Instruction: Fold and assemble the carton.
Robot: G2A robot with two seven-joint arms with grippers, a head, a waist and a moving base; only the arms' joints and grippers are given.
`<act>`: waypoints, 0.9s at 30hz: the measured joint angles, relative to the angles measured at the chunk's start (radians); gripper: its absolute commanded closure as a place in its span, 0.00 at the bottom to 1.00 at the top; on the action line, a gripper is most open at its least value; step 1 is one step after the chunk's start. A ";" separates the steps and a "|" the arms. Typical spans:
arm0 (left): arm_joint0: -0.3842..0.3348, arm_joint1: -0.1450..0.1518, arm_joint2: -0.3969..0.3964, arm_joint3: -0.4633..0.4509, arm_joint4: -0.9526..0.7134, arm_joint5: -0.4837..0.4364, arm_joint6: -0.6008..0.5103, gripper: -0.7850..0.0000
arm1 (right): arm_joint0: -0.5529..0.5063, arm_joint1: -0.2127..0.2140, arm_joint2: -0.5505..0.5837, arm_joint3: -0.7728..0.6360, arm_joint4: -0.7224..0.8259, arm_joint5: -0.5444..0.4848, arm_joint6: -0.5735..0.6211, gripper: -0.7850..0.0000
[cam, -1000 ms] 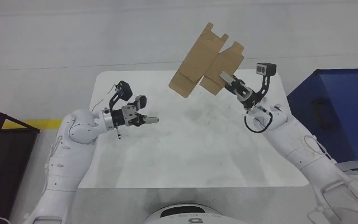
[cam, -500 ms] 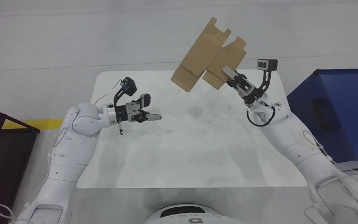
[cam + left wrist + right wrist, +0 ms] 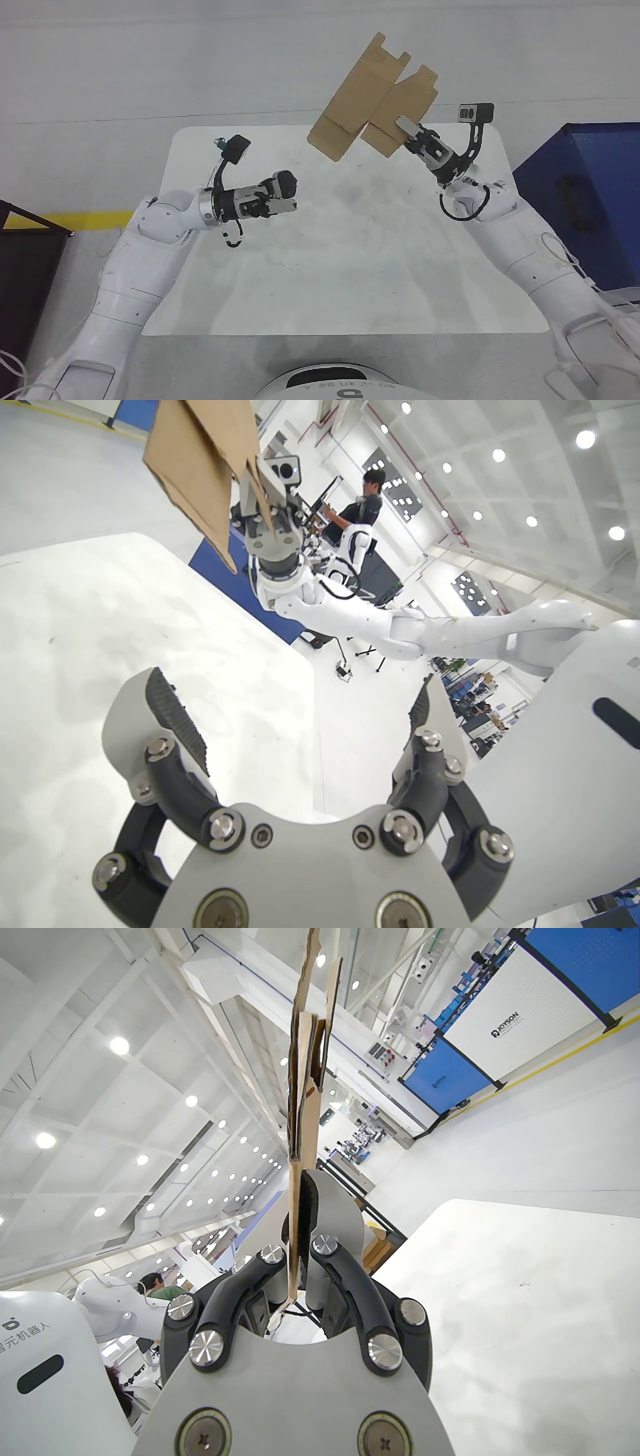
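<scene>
A flattened brown carton (image 3: pixel 368 100) hangs in the air over the table's far edge, tilted, its flaps pointing away. My right gripper (image 3: pixel 408 130) is shut on the carton's near edge; in the right wrist view the carton (image 3: pixel 302 1093) stands edge-on between the clamped fingers (image 3: pixel 327 1213). My left gripper (image 3: pixel 295 710) is open and holds nothing, hovering above the left middle of the white table (image 3: pixel 350 270). In the left wrist view the carton (image 3: pixel 205 470) is farther off, held up by the right arm. In the top view the left gripper (image 3: pixel 290 196) points right, to the near side of the carton.
A blue bin (image 3: pixel 590 190) stands off the table's right side. A dark object (image 3: pixel 25 270) sits on the floor at the left, beside a yellow floor line (image 3: pixel 85 218). The table top carries nothing else.
The left arm has swung toward the table's middle and turned its wrist toward the carton. The right arm moved the carton slightly away from me and holds it much as half a second ago.
</scene>
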 measured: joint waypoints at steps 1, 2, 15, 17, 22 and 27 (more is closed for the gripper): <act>0.000 0.000 0.000 0.000 0.018 0.000 -0.001 0.33 | 0.000 0.000 0.000 0.000 0.000 0.000 0.000 1.00; 0.000 0.000 0.000 0.000 0.023 0.000 -0.002 0.42 | 0.000 0.000 0.000 0.000 0.000 0.000 0.000 1.00; 0.000 0.000 0.000 0.000 0.023 0.001 -0.002 0.00 | -0.011 -0.008 -0.033 -0.001 -0.038 0.046 0.022 1.00; 0.000 0.000 0.000 0.000 0.023 0.001 -0.002 0.00 | -0.012 -0.008 -0.046 -0.002 -0.059 0.092 0.027 1.00; 0.001 0.000 0.000 0.000 0.023 0.002 -0.001 0.00 | -0.012 -0.008 -0.045 -0.002 -0.058 0.097 0.026 1.00; 0.025 0.008 0.014 -0.004 -0.171 0.063 -0.070 0.00 | -0.016 -0.006 -0.036 -0.021 -0.091 0.144 0.045 1.00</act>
